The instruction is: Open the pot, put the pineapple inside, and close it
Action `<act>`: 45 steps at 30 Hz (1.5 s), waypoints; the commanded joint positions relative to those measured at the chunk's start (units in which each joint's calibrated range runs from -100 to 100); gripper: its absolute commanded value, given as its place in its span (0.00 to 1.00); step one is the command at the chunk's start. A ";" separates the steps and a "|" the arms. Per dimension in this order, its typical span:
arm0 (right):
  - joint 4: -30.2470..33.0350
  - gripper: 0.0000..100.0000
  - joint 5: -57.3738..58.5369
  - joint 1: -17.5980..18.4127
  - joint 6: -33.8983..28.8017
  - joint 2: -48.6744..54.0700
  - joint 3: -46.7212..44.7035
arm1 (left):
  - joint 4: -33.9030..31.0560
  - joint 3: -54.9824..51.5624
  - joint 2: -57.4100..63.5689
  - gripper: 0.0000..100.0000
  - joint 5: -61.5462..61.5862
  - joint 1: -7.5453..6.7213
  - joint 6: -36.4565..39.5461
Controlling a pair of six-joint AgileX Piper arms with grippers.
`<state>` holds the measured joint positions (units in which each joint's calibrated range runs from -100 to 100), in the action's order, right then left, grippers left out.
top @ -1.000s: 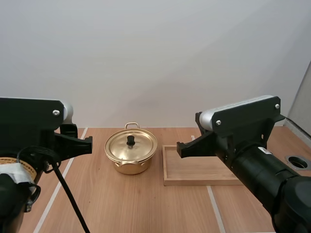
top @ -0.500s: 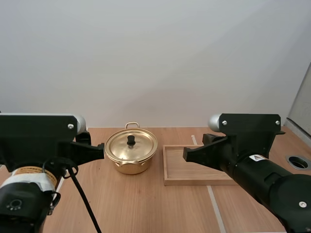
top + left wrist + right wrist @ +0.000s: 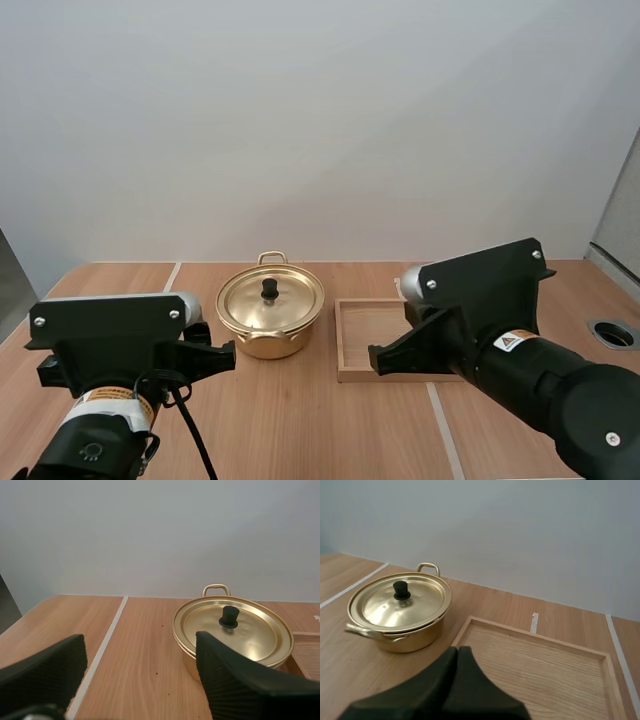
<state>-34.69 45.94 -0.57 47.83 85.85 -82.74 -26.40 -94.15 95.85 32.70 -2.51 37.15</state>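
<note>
Golden pot closed, both arms short of it.
It sits on the counter just beside the wooden tray, lid on. Left tool gapes wide facing it; right tool is pressed together over the tray. An off-centre pinch on the small knob could shove the pot.

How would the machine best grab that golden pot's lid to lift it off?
By the black knob standing upright at the centre of the lid, coming straight down from above. The lid is a wide, shallow dome resting close on the pot, with little edge to catch; the knob is narrow enough to pinch. The left tool, open near the pot, looks well placed.
</note>
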 commanded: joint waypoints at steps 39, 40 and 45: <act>22.94 0.00 1.35 -3.19 -21.82 14.15 -4.92 | 16.06 -5.85 4.15 1.00 -2.02 -0.01 -20.17; 22.72 0.00 0.97 -3.33 -21.84 14.15 -4.92 | 16.43 -5.85 4.15 1.00 -2.42 0.29 -20.50; 22.19 0.00 -9.54 -3.40 -21.84 14.15 -4.92 | 16.42 -5.85 4.15 1.00 -3.10 0.86 -20.20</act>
<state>-12.47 42.81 -3.74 26.23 99.55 -87.44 -10.94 -99.87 99.66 31.20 -1.77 17.15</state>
